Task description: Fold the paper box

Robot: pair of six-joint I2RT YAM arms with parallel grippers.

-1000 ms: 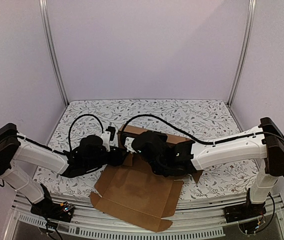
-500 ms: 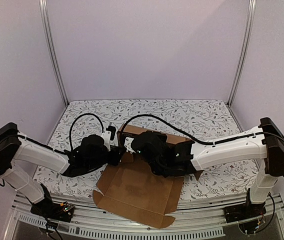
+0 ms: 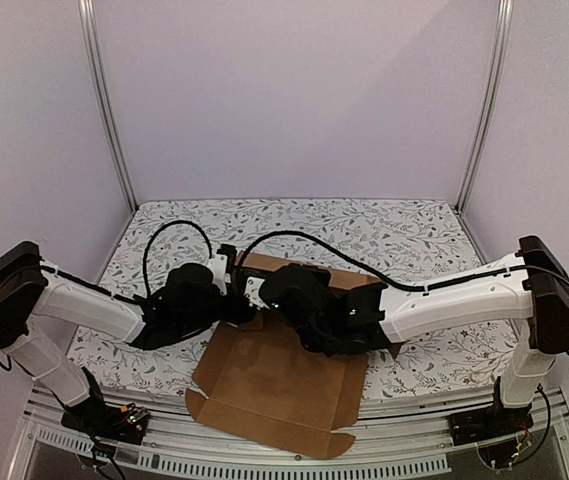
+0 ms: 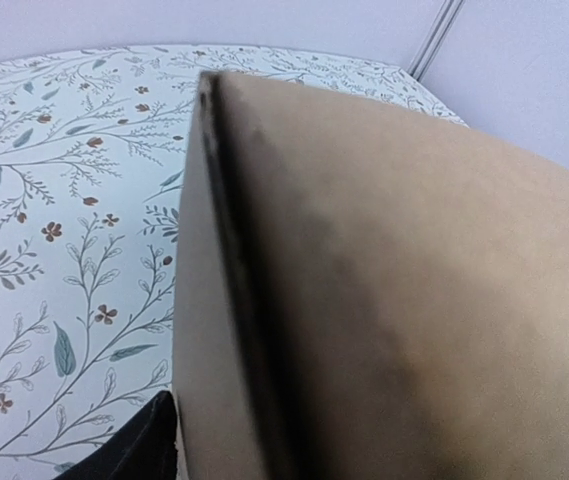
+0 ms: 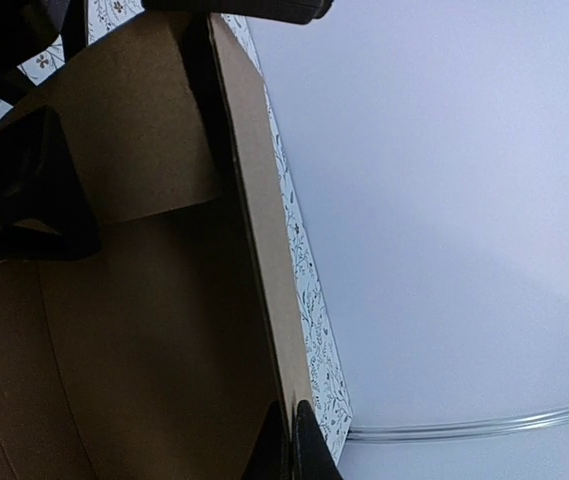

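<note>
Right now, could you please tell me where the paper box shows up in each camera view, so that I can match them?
Top external: the paper box lies at lower centre, partly opened flat.
Left wrist: it fills the centre and right, very close to the lens.
Right wrist: it fills the left half, one wall edge running top to bottom.
Shared landmark: the floral table cover beside the cardboard.

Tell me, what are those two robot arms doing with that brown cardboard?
They are folding a paper box. Most of it lies flat on the flowery table, with a wall standing up at the far side. The right gripper is pinching the edge of that wall. The left gripper sits right up against a side flap, but isn't gripping the flap yet.
</note>
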